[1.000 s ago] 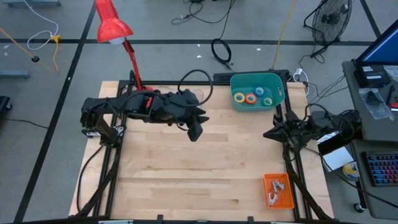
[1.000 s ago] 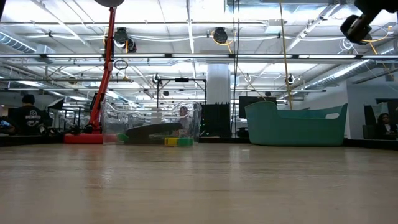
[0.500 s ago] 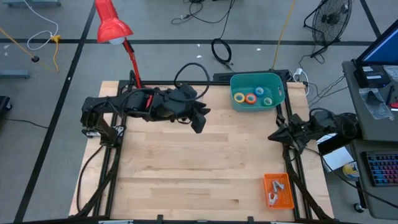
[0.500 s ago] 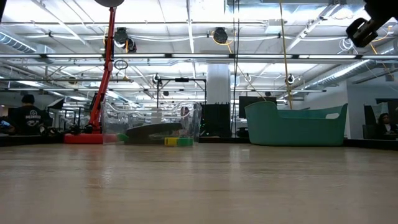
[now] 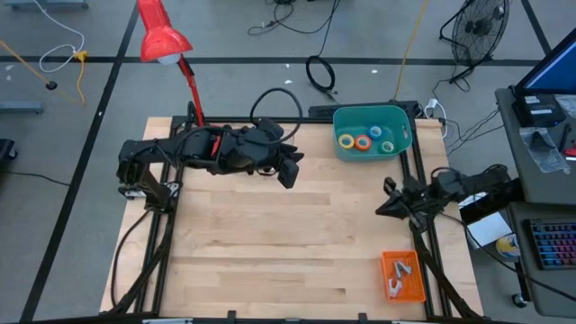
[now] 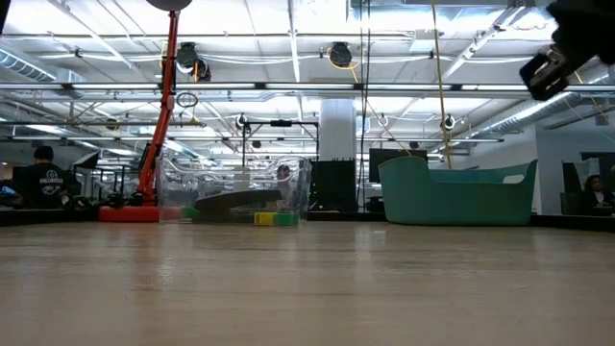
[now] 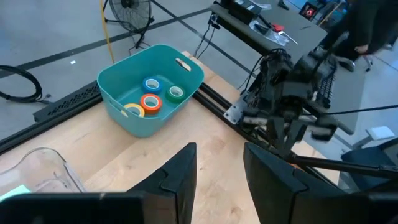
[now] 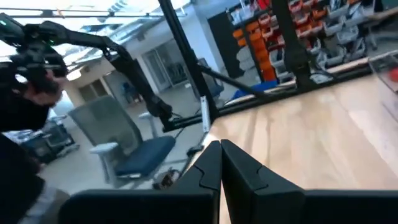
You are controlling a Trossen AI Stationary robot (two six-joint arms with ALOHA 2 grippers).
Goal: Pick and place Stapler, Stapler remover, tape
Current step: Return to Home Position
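Fingers (image 7: pixel 180 177) of my left gripper (image 5: pixel 288 171) stand apart, holding nothing, above the bare table (image 5: pixel 270 243). Ahead of that gripper sits the teal bin (image 7: pixel 143 127), with the green, blue, yellow and orange tape rolls (image 7: pixel 150 102) lying inside. My right gripper (image 5: pixel 382 207) hangs near the table's right edge, pressed closed and empty, with the bin farther off beyond it.

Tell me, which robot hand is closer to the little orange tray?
The right hand. It hangs by the table's right edge, a little way behind the orange tray at the front corner. The left hand is far off, over the table's back middle.
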